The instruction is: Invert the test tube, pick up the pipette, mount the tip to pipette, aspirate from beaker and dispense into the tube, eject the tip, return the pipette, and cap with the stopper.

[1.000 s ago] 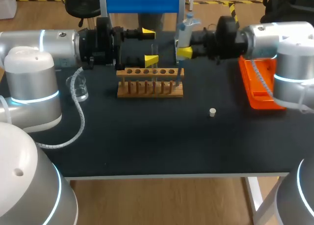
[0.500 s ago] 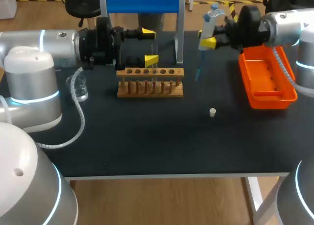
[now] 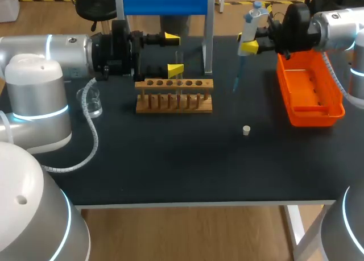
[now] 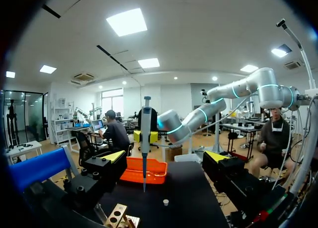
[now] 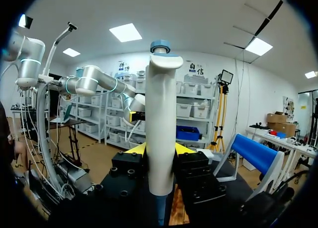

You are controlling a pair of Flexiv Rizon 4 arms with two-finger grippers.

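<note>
The pipette point(image 3: 248, 29) is gripped upright by the right tool point(image 3: 250, 45) at the upper right, beside the orange tray point(image 3: 335, 110). The left tool point(image 3: 173, 54) is spread wide behind the rack point(image 3: 174, 99). The stopper point(image 3: 246, 130) lies on the surface point(image 3: 170, 164).

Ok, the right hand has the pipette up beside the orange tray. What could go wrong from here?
The white pipette with its blue tip, held by the right hand, seems to hang over the black table, short of the orange plastic tray: ejecting now would likely miss it. The small white stopper lies loose in the open; a low pass could knock it away.
</note>
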